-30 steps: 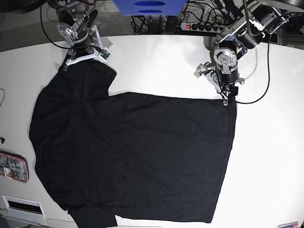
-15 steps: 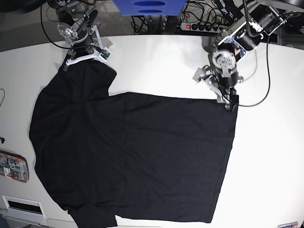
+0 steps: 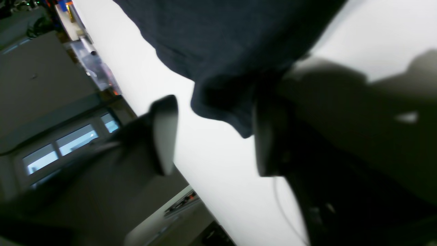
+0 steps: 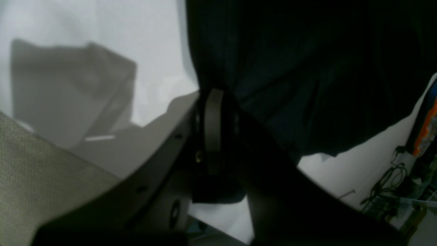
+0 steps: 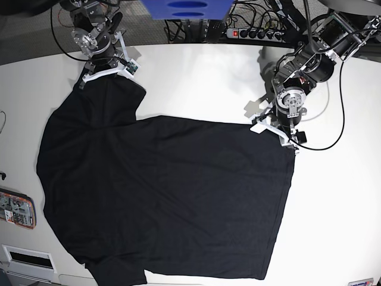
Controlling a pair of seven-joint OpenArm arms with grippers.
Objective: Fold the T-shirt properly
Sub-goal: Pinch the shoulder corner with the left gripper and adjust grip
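1. Jaws first: the left gripper (image 3: 211, 136) has its jaws apart, one pale pad on each side, and a corner of the T-shirt (image 5: 166, 196) hangs down into the gap between them. Nothing is pinched there as far as the left wrist view shows.
2. Right gripper (image 4: 213, 130) has its jaws pressed together on the shirt's edge; in the right wrist view the dark cloth bunches right at the closed tips.
3. From the base view, the black T-shirt is spread mostly flat over the white worktop (image 5: 202, 83), taking up most of it.
4. Right gripper sits at the far left corner of the shirt in the base view, at what looks like a sleeve, with cloth pulled up towards it.
5. Left gripper is at the far right corner of the shirt, right over the hem edge.
6. Bottom of the shirt runs to the near edge of the worktop.
7. Power strip (image 5: 250, 33) and a tangle of cables sit behind the worktop.
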